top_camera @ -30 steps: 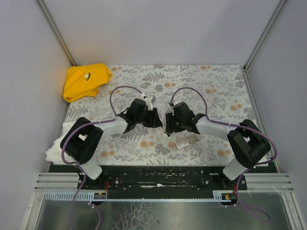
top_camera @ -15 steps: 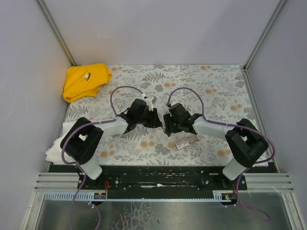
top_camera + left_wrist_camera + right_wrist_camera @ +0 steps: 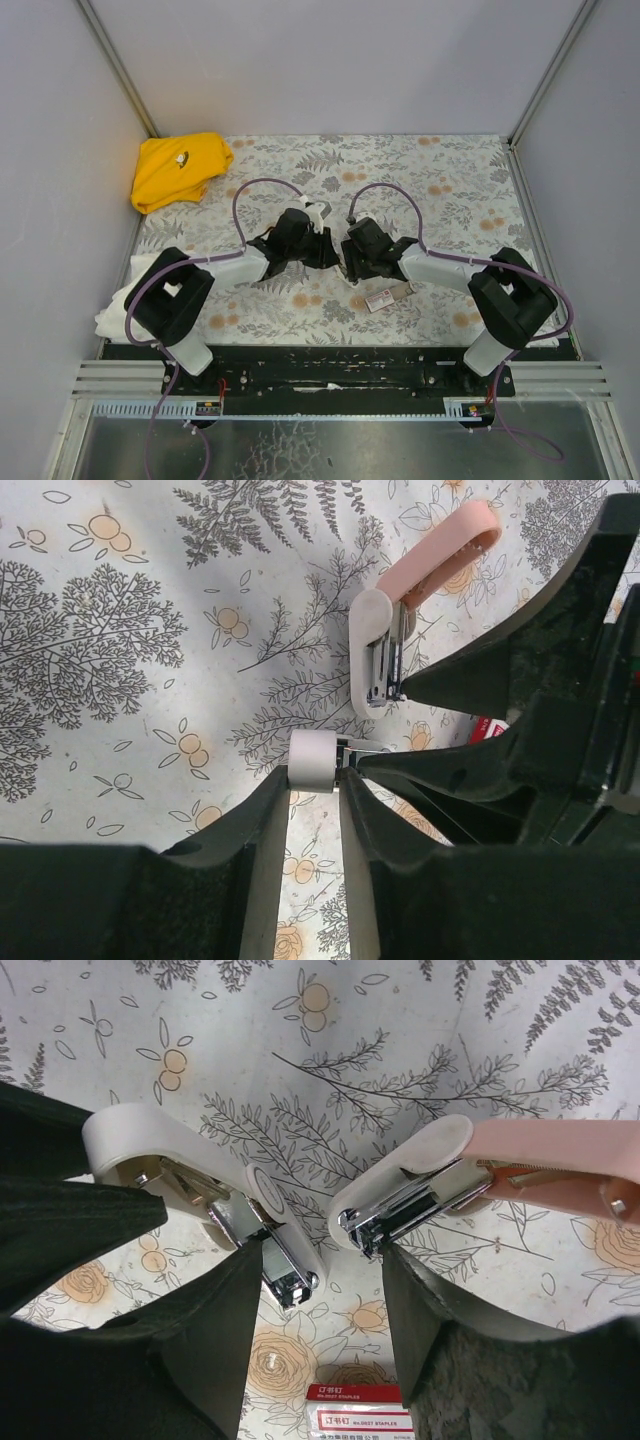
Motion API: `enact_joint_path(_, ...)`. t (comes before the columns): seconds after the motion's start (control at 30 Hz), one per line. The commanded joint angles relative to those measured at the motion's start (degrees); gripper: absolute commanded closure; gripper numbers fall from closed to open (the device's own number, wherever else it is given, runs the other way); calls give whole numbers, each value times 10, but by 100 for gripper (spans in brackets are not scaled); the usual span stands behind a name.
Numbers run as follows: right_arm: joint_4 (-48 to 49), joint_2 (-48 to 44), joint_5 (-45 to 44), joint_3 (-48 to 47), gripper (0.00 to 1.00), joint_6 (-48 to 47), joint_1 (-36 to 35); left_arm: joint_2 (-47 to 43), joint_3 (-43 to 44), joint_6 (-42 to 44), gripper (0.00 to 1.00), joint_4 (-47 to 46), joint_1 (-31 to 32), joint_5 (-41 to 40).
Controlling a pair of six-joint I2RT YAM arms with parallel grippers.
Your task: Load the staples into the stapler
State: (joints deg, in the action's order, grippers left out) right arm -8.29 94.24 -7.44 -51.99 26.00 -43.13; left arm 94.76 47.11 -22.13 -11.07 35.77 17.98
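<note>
The stapler (image 3: pixel 380 650) is hinged open just beside the staple box (image 3: pixel 360 1415). The left claw (image 3: pixel 313 780) pinches its white end narrowly. The right claw (image 3: pixel 318 1280), half-wide, is at its metal channel. No staples look loaded (no strip visible), so fetching, inserting and closing are left.
</note>
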Motion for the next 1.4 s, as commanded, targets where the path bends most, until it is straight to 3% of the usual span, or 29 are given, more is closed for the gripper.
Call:
enact_joint_path(0.0,-37,-13,-34,6,41,14,-5,-21,-5,23,77,-26,12,-25)
enact_joint_path(0.4,-39,-61,-10,15,37,23,-4,-29,3,45,81,5,29,-103)
enact_joint_path(0.67,-61,-127,-13,11,32,15,1,-41,10,65,84,44,21,-220)
enact_joint_path(0.87,-51,-175,27,58,29,4,64,-47,4,67,83,46,-2,-233)
enact_joint_path(0.97,-39,-194,61,88,29,1,105,-47,5,68,72,49,-3,-230)
enact_joint_path(1.2,-23,-223,104,133,28,-16,186,-69,16,72,26,69,-2,-229)
enact_joint_path(1.37,-18,-243,136,152,27,-29,253,-86,42,102,16,74,32,-237)
